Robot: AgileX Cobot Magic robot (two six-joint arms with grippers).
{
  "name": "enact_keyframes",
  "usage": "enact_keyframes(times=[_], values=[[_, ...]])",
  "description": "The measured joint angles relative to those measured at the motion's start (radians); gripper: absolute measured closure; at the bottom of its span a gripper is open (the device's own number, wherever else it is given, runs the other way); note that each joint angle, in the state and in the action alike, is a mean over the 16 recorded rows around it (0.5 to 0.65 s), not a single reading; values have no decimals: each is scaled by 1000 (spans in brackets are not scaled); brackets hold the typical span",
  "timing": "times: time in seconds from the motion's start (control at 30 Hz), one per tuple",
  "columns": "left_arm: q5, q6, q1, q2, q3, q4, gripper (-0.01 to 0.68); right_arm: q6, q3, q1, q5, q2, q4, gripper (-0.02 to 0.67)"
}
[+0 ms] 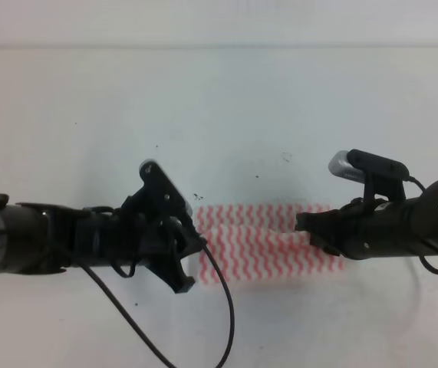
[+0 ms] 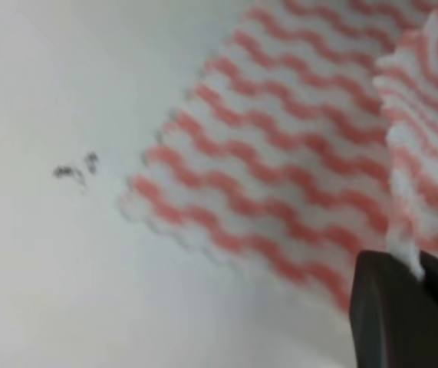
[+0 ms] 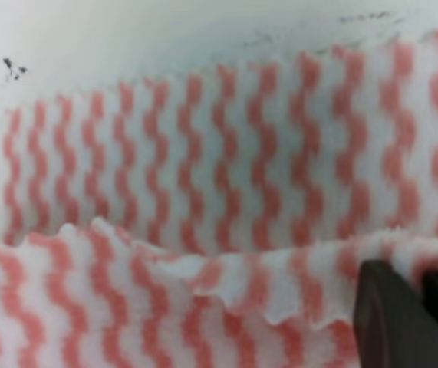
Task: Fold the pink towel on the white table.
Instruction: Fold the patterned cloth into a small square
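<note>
White table (image 1: 219,100); wrist views alone show both hands pinching pink towel (image 1: 268,241) edge.

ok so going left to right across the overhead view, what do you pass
left gripper → pink towel → right gripper, all over the white table. Each gripper is pinching one end of the towel.

A pale grey strip (image 1: 219,23) runs across the top of the exterior high view, beyond a straight horizontal edge. Near the middle of this view there is a small cluster of dark specks (image 1: 198,197). A faint scuff mark (image 1: 286,156) lies further back, to the right. One tiny dot (image 1: 75,123) sits far to the left.
</note>
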Motion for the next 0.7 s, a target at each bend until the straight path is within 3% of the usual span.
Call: enact_keyframes(times=[0.7], values=[[-66, -31, 0, 66, -76, 25, 675, 0, -73, -38, 25, 59, -19, 666]])
